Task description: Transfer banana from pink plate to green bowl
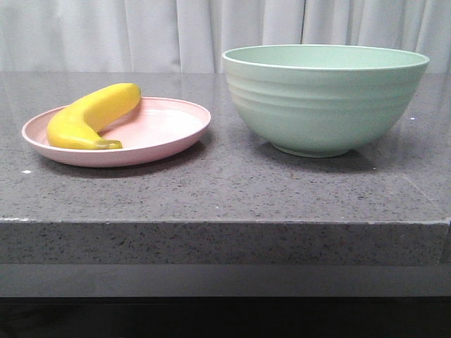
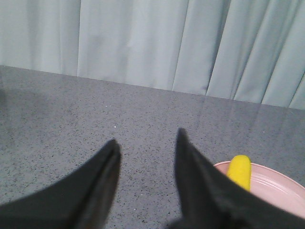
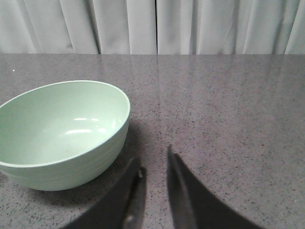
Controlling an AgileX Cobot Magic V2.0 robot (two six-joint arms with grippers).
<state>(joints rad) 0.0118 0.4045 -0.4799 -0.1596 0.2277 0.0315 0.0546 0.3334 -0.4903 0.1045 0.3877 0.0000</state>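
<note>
1. Left gripper (image 2: 147,143): seen only in its own wrist view, dark fingers spread well apart with bare counter between them, holding nothing, hovering above the grey stone counter (image 2: 71,109).
2. Just beyond the left gripper, off to one side: the rim of the pink plate (image 2: 281,183) and the blunt yellow end of the banana (image 2: 239,169), partly hidden behind one finger.
3. Right gripper (image 3: 155,160): also seen only in its own wrist view, fingers set close together with a narrow gap, gripping nothing, hovering over the counter.
4. Near the right gripper: the green bowl (image 3: 62,129), upright, nothing visible inside.
5. From the front: neither arm in sight. Banana (image 1: 91,116) lay on the pink plate (image 1: 162,134), toward the plate's left side, curved, greenish-brown stem tip pointing toward the camera.
6. Green bowl (image 1: 324,98) stood to the right of the plate, apart from it, with a strip of counter between. Pale curtain (image 1: 211,32) behind.
7. Progress, judged from this: nothing done yet. Left to do: reaching, gripping the banana, lifting it clear of the plate, carrying it over the tall rim, releasing it into the bowl.
</note>
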